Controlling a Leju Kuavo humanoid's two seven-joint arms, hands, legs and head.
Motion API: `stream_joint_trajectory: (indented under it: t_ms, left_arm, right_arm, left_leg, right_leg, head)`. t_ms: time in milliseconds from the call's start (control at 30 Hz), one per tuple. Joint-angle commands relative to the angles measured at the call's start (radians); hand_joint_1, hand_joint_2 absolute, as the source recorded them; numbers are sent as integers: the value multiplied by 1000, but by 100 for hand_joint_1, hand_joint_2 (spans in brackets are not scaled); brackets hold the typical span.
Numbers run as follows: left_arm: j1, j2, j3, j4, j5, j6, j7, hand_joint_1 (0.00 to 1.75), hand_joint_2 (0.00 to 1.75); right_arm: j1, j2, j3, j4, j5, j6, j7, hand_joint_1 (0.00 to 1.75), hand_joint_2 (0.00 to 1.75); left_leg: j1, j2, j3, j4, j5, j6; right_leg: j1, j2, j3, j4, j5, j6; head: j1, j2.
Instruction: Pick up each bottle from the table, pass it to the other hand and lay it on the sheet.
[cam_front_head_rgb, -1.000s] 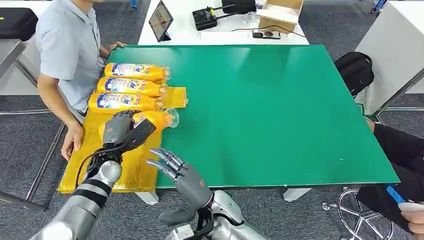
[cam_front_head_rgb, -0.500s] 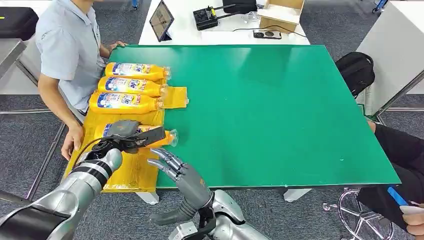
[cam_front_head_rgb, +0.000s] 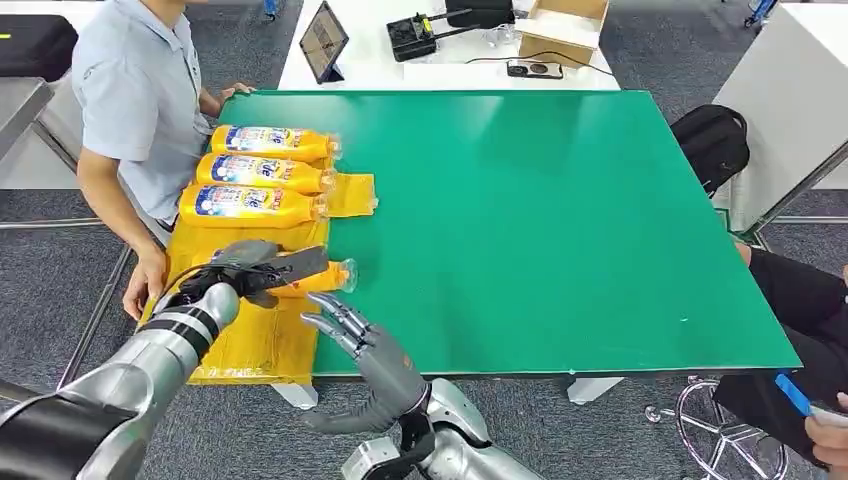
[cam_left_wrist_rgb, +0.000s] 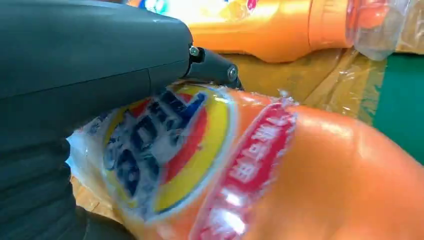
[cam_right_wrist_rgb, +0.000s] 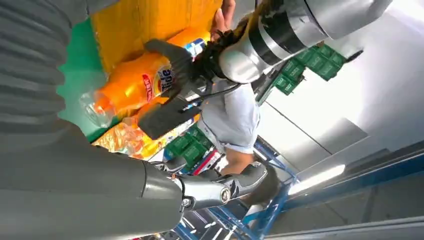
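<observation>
Left hand (cam_front_head_rgb: 250, 268) grips a bottle (cam_front_head_rgb: 318, 274) over the sheet's (cam_front_head_rgb: 250, 340) 3 o'clock edge, right hand (cam_front_head_rgb: 362, 345) spread empty beside it, 3 bottles (cam_front_head_rgb: 255, 172) at 12 o'clock.

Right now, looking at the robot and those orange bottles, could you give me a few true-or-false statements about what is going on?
1. The left hand grips an orange plastic bottle. True.
2. Three more orange bottles lie side by side on the yellow sheet. True.
3. The right hand holds a bottle too. False: it is empty, fingers spread.
4. The green table carries a row of bottles on its right half. False: that half is bare.
</observation>
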Motion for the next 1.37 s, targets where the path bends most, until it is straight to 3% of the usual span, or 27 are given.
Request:
stream_joint_trajectory:
  t_ms: [33,333,567,667,700,733,833,900,1067,1233,1267,1367]
  left_arm:
    - [-26,-1,135,104,121,-113,-81,0,175]
    - [29,39,259,41,317,-232,-322,0,175]
    - [29,39,259,41,317,-232,-322,0,175]
    - [78,21,305,-31,386,-149,-413,0,175]
    - [137,-17,361,-129,456,-28,-483,0,175]
    - [170,-40,380,-194,486,24,-510,0,175]
    - [341,-135,443,-568,739,94,-519,0,175]
    - [423,-163,432,-745,874,150,-512,0,175]
    - [605,-176,408,-1007,1053,196,-541,0,175]
    - [863,-139,553,-1270,1101,246,-612,0,175]
    - [912,-147,607,-1319,1099,231,-631,0,175]
    - [940,-196,705,-1357,1087,163,-631,0,175]
  right_arm:
    - [-53,-32,39,61,-23,-14,-34,0,0]
    - [-65,-52,84,53,-68,-35,-34,0,0]
    - [-65,-52,84,53,-68,-35,-34,0,0]
    - [-63,-61,87,45,-71,-47,-34,0,0]
    - [-58,-69,88,29,-67,-60,-34,0,0]
    - [-53,-72,84,13,-67,-67,-34,0,175]
    - [12,-58,9,-160,-29,-251,-34,0,175]
    - [92,-8,-112,-302,72,-251,-34,0,175]
    - [225,34,-261,-575,220,-251,-34,0,175]
    - [219,53,-240,-547,114,-251,-34,0,175]
    - [207,55,-222,-517,69,-251,-34,0,175]
    - [206,64,-284,-456,-2,-251,-34,0,175]
  left_leg:
    - [0,2,2,-1,-1,1]
    - [0,3,4,-1,-1,1]
    - [0,3,5,-1,-1,2]
    - [0,3,5,-2,-1,2]
    - [-1,2,4,-2,-1,1]
    - [-1,2,7,-3,-1,2]
    - [0,-3,2,0,-1,2]
    - [-1,-3,0,0,-1,2]
    - [-1,1,1,1,-5,2]
    - [-1,9,1,-1,-6,1]
    - [-1,14,5,-2,-8,0]
    - [0,10,1,-1,-7,-1]
  right_leg:
    - [0,1,2,-1,0,-2]
    - [0,2,3,-1,0,-2]
    - [1,1,5,-2,0,-3]
    - [1,1,4,-2,0,-2]
    - [0,1,3,-1,0,-2]
    - [0,1,6,-3,0,-3]
    - [0,-4,3,-1,-2,-2]
    - [-1,-3,0,0,-2,-1]
    - [0,0,0,1,-4,-2]
    - [0,8,-3,-1,-1,-2]
    - [0,12,0,-2,-2,-3]
    - [1,9,-4,-1,-2,-3]
  head:
    - [0,0]
    - [0,0]
    - [0,0]
    - [0,0]
    - [0,0]
    - [0,0]
    - [0,0]
    - [0,0]
    - [0,0]
    - [0,0]
    - [0,0]
    - [0,0]
